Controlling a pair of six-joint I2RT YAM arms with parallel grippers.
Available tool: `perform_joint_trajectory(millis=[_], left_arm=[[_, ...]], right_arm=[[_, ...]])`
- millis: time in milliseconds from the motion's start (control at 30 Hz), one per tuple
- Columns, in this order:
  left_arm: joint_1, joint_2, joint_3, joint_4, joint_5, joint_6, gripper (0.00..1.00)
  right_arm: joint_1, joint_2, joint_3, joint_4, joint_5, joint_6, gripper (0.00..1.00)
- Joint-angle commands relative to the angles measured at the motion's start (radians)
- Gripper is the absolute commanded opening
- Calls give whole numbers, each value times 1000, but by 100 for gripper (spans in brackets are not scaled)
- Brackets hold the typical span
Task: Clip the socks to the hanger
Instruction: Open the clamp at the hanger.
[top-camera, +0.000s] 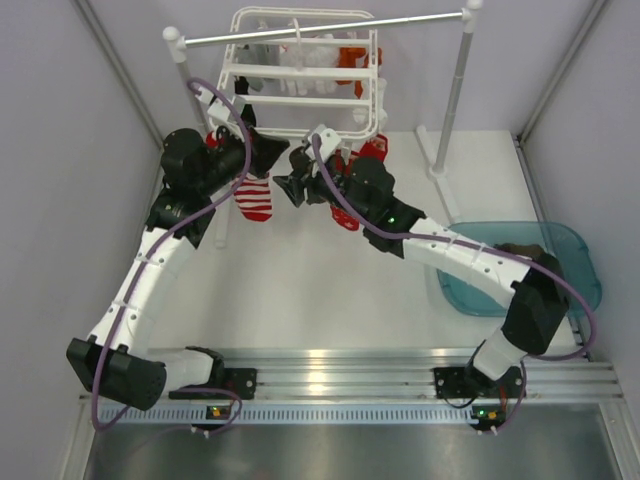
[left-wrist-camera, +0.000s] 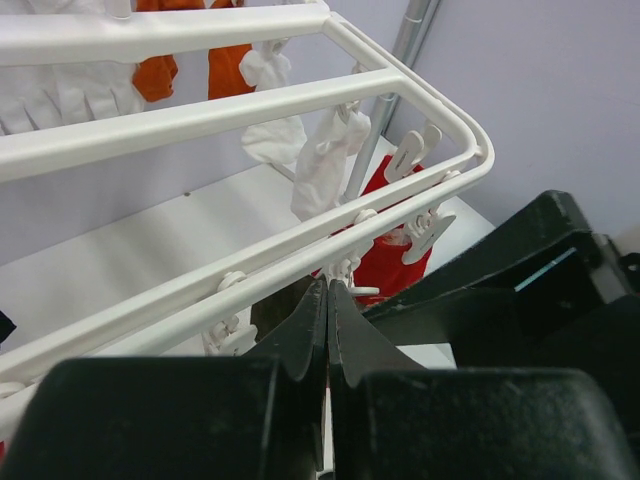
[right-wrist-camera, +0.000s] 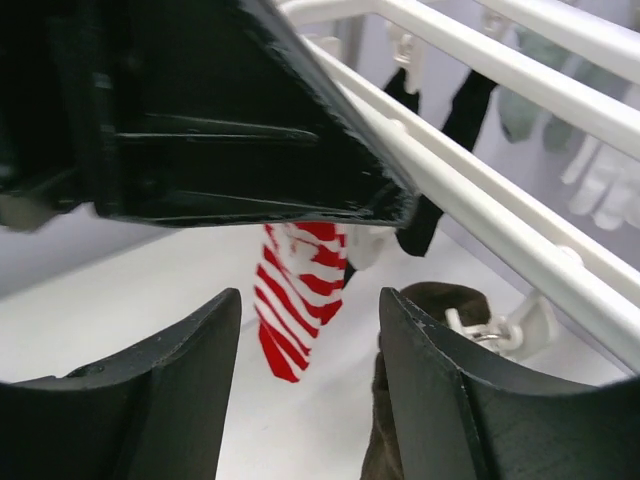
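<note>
The white hanger (top-camera: 300, 95) hangs from the rail at the back; its front bar (left-wrist-camera: 300, 235) crosses the left wrist view. My left gripper (top-camera: 274, 152) is shut, its tips (left-wrist-camera: 328, 286) just under that bar beside a clip (left-wrist-camera: 352, 270), with nothing visible between them. A dark brown sock (right-wrist-camera: 412, 410) hangs under the bar next to a clip (right-wrist-camera: 492, 330), beside my right gripper's right finger; a patch of it shows in the left wrist view (left-wrist-camera: 272, 312). My right gripper (right-wrist-camera: 310, 330) is open and empty (top-camera: 290, 188). Red patterned socks (top-camera: 372, 150) hang at the frame's right (left-wrist-camera: 395, 240).
A red-and-white striped sock (top-camera: 253, 197) hangs at the front left (right-wrist-camera: 300, 290). An orange sock (left-wrist-camera: 185, 60) and white socks (left-wrist-camera: 320, 160) hang further back. The grey rail (top-camera: 330, 28) stands on white posts (top-camera: 455, 90). A blue tray (top-camera: 570, 250) sits at the right.
</note>
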Motion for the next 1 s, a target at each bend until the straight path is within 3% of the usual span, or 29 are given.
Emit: perform_joint_trajectory(millis=[0,567,667,700,800,967], left_arm=[[4,-26,37,19,-8,-9,0],[5,-29,69,-23,-60,-115,2],[5,-46,64,-40,-81,-130,4],[5,-51,63,-46,-89,-130,6],[8,-69,63,-88,-113,-122,13],[30,-117,31,-132,-124,-132,22]], right_arm=[[12,35,-14,175,210,42,57],[9,205,3,451,169,60,57],[11,233,29,471,175,48,50],[9,236,32,478,171,39,42],[8,231,26,485,160,14,31],[-2,198,16,475,114,-12,20]])
